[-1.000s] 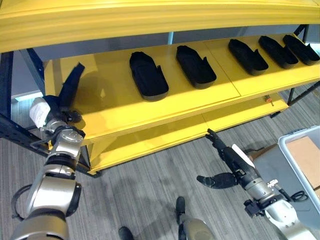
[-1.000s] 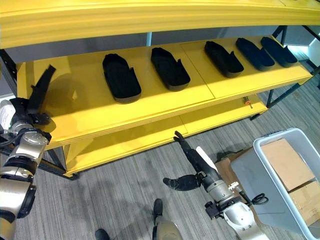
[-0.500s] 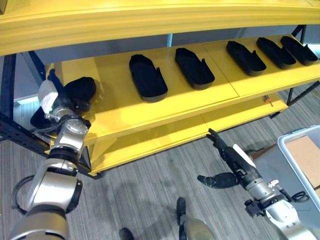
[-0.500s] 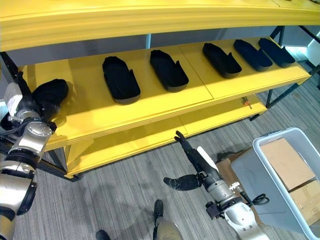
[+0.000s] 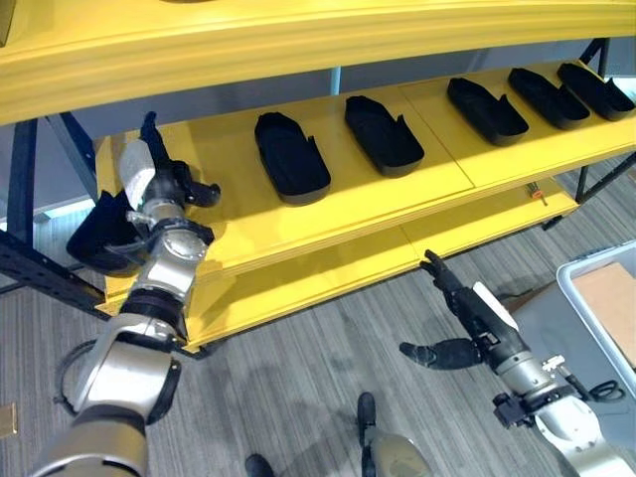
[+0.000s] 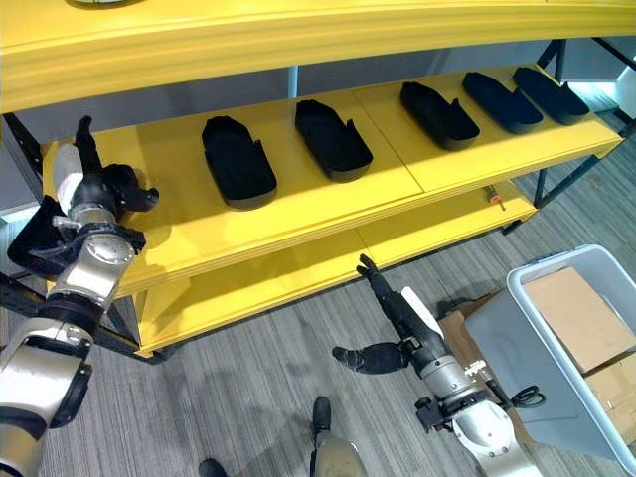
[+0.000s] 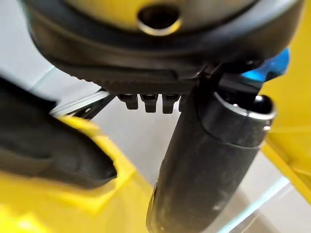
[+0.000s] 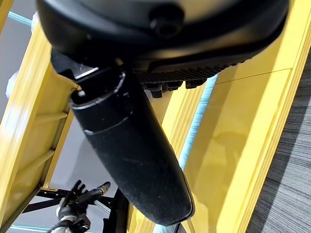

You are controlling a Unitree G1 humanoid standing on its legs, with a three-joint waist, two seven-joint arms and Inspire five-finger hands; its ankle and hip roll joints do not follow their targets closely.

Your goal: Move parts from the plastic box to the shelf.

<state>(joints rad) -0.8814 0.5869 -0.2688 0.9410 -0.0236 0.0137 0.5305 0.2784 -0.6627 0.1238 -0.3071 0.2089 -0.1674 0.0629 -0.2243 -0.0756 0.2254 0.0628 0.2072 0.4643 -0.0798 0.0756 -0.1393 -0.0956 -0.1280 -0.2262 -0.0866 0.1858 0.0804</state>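
- I see the left hand [image 5: 164, 184] at the left of the frame, raised over the left end of the yellow shelf [image 5: 229, 214], its dark fingers spread with nothing between them.
- A black part [image 5: 99, 237] sits at the far left, hanging at the shelf's left edge just beside and below that hand; I cannot tell whether the hand touches it.
- Five more parts lie in a row on the same shelf: two [image 5: 291, 156] [image 5: 384, 134] in the upper middle, three [image 5: 486, 97] [image 5: 546, 94] [image 5: 594, 89] at the upper right, each apart from its neighbour.
- My right hand [image 5: 465, 318] is at the lower right, over the grey floor [image 5: 288, 368], fingers straight and thumb spread wide, holding nothing.
- The plastic box [image 6: 571, 338] shows at the right edge, lower right, with cardboard [image 6: 581, 318] inside.
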